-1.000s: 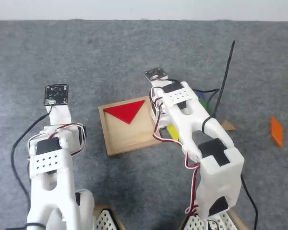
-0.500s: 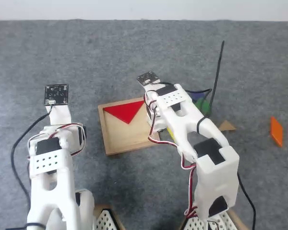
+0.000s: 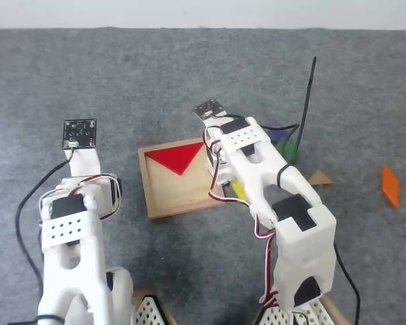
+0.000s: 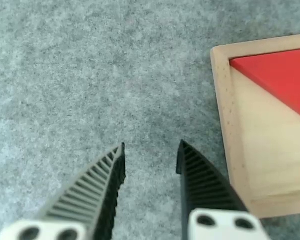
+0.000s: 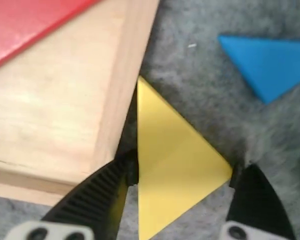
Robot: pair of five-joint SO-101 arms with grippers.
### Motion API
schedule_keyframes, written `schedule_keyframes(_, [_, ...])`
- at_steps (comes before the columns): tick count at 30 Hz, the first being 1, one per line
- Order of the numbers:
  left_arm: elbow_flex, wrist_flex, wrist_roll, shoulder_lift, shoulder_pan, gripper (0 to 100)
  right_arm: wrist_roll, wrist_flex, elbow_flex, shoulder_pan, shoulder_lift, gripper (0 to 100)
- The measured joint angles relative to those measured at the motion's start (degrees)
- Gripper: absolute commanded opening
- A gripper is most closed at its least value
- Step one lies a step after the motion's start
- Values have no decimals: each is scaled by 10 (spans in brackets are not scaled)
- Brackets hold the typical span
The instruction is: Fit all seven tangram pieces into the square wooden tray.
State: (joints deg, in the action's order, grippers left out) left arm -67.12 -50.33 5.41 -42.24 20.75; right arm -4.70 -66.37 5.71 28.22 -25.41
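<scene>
The square wooden tray (image 3: 164,203) lies mid-table with a red triangle (image 3: 178,157) in its far corner. In the right wrist view, a yellow triangle (image 5: 175,160) lies flat on the mat against the tray's outer wall (image 5: 117,105). My right gripper (image 5: 184,170) is closing on it, one fingertip on its long edge and the other at its opposite corner. A blue triangle (image 5: 270,62) lies just beyond. My left gripper (image 4: 150,150) hangs open over bare mat beside the tray's rim (image 4: 222,100), holding nothing.
An orange piece (image 3: 390,185) lies far right on the grey mat. A tan triangle (image 3: 318,178) and a green piece (image 3: 288,149) sit just right of the right arm (image 3: 257,162). A black cable (image 3: 306,108) rises behind it. The left arm (image 3: 74,223) stands left of the tray.
The right arm has moved left toward the tray, bringing the yellow triangle against its right wall and nudging the tray slightly. The left arm has stayed still.
</scene>
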Motion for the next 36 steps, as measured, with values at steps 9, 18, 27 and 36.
schedule_keyframes(9, [0,0,0,0,0,168,34,-33,-13,1,7,255])
schedule_keyframes(18, [0,0,0,0,0,168,55,-45,46,14,109,255])
schedule_keyframes(27, [0,0,0,0,0,168,56,-38,94,22,164,313])
schedule_keyframes(36, [0,0,0,0,0,168,33,19,143,15,164,376])
